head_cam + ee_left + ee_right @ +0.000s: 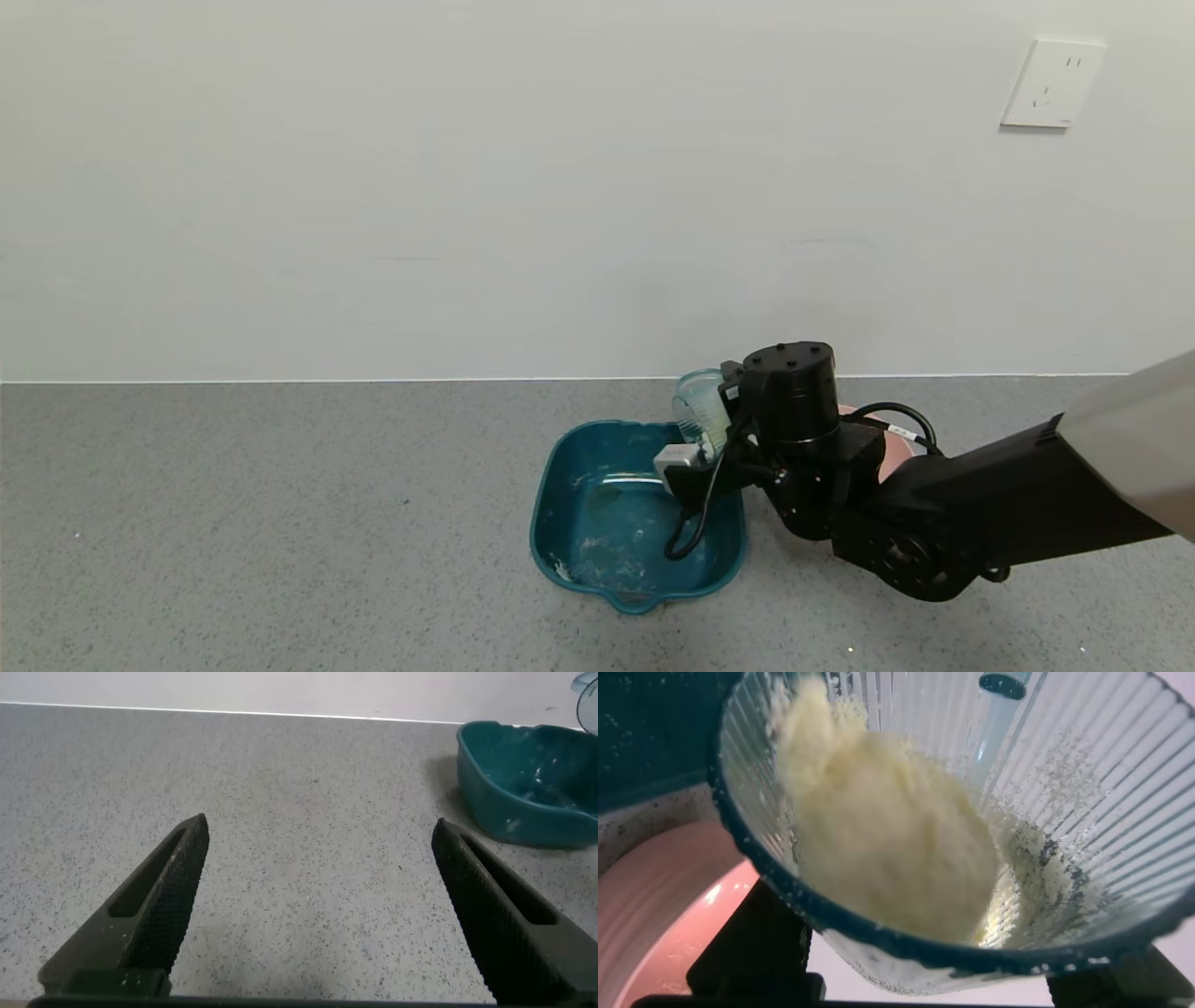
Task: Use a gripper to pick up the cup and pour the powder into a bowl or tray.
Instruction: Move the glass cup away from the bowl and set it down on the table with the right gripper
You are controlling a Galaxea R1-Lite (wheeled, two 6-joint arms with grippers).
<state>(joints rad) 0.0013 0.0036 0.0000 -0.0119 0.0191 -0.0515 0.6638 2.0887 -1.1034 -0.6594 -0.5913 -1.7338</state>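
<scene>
My right gripper (726, 413) is shut on the cup (700, 415), a ribbed pale blue-green tumbler, and holds it tilted over the far right corner of the dark teal basin (551, 504). In the right wrist view the cup (1120, 812) fills the picture, with a heap of cream powder (878, 831) lying against its lower side and reaching its rim. The basin (654, 728) shows dark behind it. White powder smears (607, 551) lie on the basin floor. My left gripper (320, 826) is open and empty over bare counter, away from the basin (523, 793).
A round pink bowl (892, 457) sits behind my right arm, right of the basin; it also shows in the right wrist view (654, 905). The grey speckled counter ends at a white wall. A wall socket (1050, 84) is at upper right.
</scene>
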